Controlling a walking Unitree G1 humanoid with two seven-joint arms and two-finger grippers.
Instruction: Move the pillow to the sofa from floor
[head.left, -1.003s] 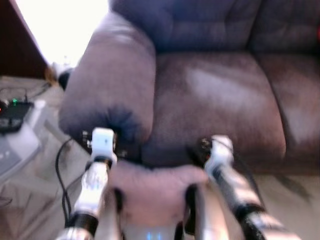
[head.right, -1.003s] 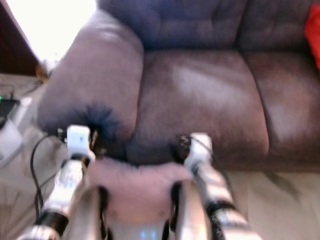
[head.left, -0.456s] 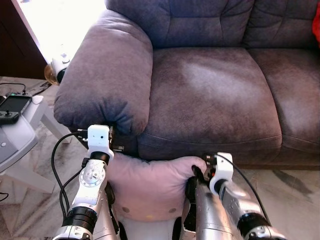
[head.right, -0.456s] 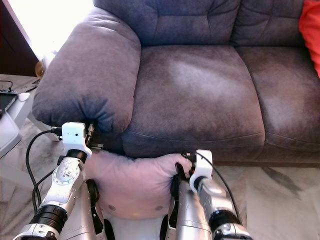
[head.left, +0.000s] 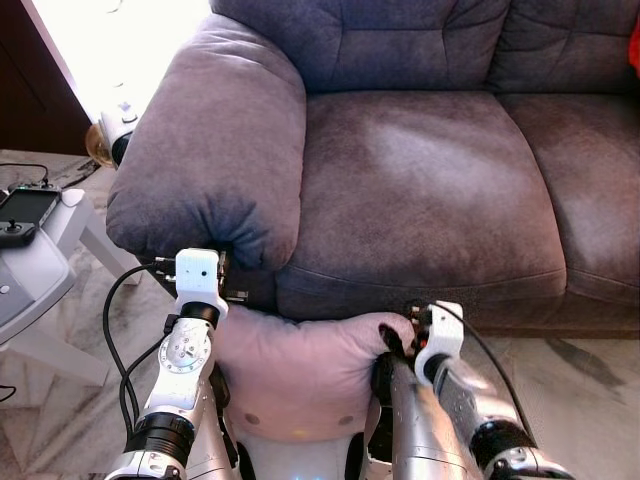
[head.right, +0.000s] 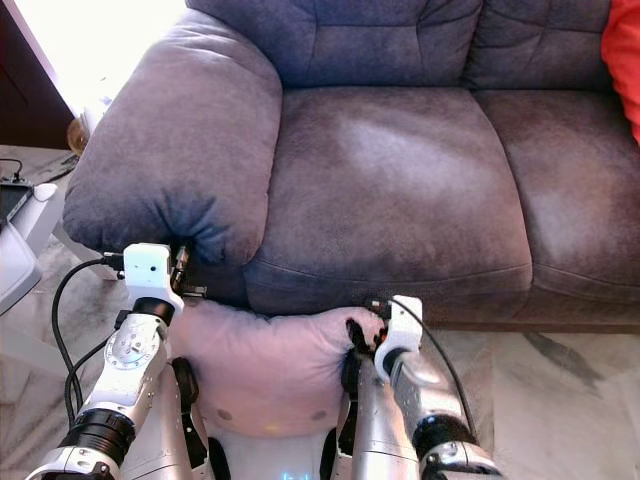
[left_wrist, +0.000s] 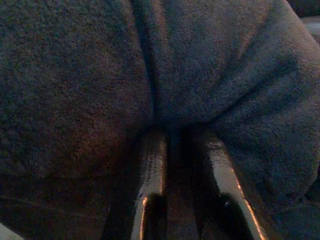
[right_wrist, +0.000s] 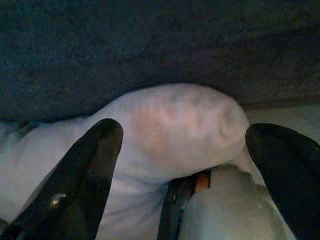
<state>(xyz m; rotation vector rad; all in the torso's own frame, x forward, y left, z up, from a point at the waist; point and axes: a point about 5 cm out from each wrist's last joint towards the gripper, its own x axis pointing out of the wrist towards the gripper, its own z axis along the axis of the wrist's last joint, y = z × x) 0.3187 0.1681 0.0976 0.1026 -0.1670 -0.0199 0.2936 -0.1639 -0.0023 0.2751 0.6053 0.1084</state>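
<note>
A pale pink pillow (head.left: 300, 370) is pressed between my two arms, low against my chest, right in front of the grey-purple sofa (head.left: 430, 190). Its top edge touches the front of the seat cushion. My left gripper (left_wrist: 177, 142) is beside the pillow's left edge under the armrest (head.left: 220, 140), its two fingers close together against dark gathered fabric. My right gripper (right_wrist: 182, 132) is at the pillow's right corner, open, with one finger on each side of the bulging corner (right_wrist: 175, 130).
A white side table (head.left: 30, 270) with a black controller (head.left: 20, 210) stands on the left. A black cable (head.left: 112, 330) loops by my left arm. A red cushion (head.right: 625, 50) lies at the sofa's far right. Marble floor (head.left: 580, 390) lies to the right.
The blur of a second ago has gone as the camera settled closer to the sofa. My right wrist has edged slightly toward the seat front. The pillow stays between my arms.
</note>
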